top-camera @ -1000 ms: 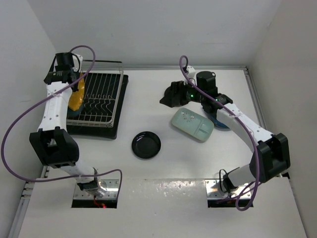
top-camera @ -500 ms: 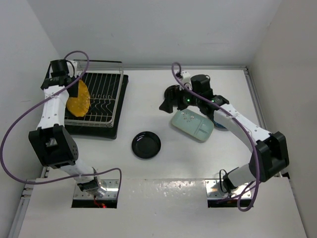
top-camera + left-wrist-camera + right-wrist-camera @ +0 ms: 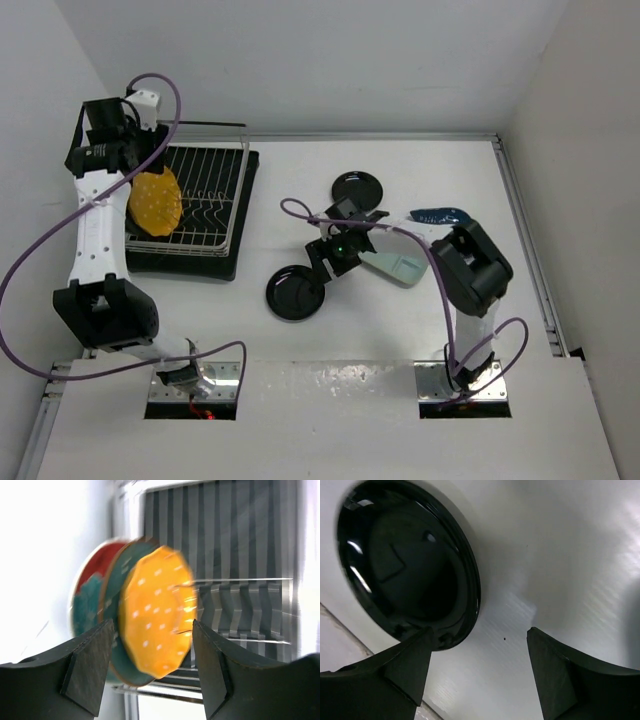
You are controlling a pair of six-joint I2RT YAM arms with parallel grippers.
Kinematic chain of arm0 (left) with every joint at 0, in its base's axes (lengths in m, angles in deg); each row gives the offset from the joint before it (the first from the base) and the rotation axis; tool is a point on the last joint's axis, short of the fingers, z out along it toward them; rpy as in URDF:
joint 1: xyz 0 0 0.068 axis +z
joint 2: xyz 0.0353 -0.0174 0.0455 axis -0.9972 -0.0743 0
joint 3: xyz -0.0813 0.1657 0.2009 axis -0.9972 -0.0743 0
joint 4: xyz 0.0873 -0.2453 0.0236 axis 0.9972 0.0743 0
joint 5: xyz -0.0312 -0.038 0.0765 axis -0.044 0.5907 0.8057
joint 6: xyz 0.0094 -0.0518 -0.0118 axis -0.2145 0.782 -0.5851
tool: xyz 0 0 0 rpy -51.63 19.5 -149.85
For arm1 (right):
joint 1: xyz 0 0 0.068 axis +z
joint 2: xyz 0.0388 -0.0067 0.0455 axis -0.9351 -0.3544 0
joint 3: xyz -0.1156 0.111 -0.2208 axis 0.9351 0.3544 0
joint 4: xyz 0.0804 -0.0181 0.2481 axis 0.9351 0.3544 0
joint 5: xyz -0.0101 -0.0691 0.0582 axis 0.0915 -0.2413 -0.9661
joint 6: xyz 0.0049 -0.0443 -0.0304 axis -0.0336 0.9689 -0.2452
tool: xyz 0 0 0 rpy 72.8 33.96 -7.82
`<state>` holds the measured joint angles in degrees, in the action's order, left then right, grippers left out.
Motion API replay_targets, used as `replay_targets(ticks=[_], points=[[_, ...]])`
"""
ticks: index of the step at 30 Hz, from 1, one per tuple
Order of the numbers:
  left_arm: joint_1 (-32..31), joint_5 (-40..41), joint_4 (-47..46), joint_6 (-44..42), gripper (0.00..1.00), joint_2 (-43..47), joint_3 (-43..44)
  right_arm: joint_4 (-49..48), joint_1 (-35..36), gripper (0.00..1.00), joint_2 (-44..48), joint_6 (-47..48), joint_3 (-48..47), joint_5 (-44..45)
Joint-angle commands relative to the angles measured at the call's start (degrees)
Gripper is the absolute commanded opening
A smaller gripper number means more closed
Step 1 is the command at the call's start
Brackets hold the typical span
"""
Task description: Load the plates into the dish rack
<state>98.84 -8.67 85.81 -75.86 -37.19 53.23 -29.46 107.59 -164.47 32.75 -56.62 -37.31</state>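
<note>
Left gripper (image 3: 152, 655): jaws are standing apart, gripping nothing, hanging over the rack.
Dish rack (image 3: 205, 195): thin metal wire, sitting on a dark tray (image 3: 245, 215), spreading out beyond the left jaws.
Orange plate (image 3: 155, 617): many-sided and glossy with white reflections, standing on edge in the rack, framed between the left jaws and clear of both.
Teal plate (image 3: 112, 595): round, leaning just behind the orange one.
Red plate (image 3: 95, 560): pale-rimmed, standing furthest back; blur is hiding its detail.
Progress: three plates seem to be sitting loaded; the rest are waiting on the table, so I am judging the job roughly half done.
Black plate (image 3: 295, 292): round, glossy, shallow, lying flat with its rim just beside one finger of the right jaws, not between them.
Right gripper (image 3: 480, 650): jaws are gaping wide, empty, hovering low over bare table.
Small black plate (image 3: 357, 187): round, shiny, lying well behind the right jaws.
Pale green tray (image 3: 400, 265): rounded rectangle with compartments, smooth, lying beside the right jaws.
Blue item (image 3: 437, 213): shape too unclear to tell.
</note>
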Motion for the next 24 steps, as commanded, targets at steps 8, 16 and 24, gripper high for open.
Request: replay_targets(ticks=[8, 16, 24], points=[[-2.9, -25.6, 9.4, -5.4, 0.68, 2.7, 1.1, -6.4, 1.6, 0.28, -8.1, -3.5, -0.3, -3.5], [-6.6, -39.2, 15.1, -12.8, 0.77, 3.2, -3.2, -12.2, -0.6, 0.00, 2.0, -3.9, 5.0, -7.3], [-13.3, -47.2, 16.3, -16.2, 0.87, 3.2, -8.2, -19.9, -0.3, 0.00, 17.4, -3.3, 3.8, -7.3]])
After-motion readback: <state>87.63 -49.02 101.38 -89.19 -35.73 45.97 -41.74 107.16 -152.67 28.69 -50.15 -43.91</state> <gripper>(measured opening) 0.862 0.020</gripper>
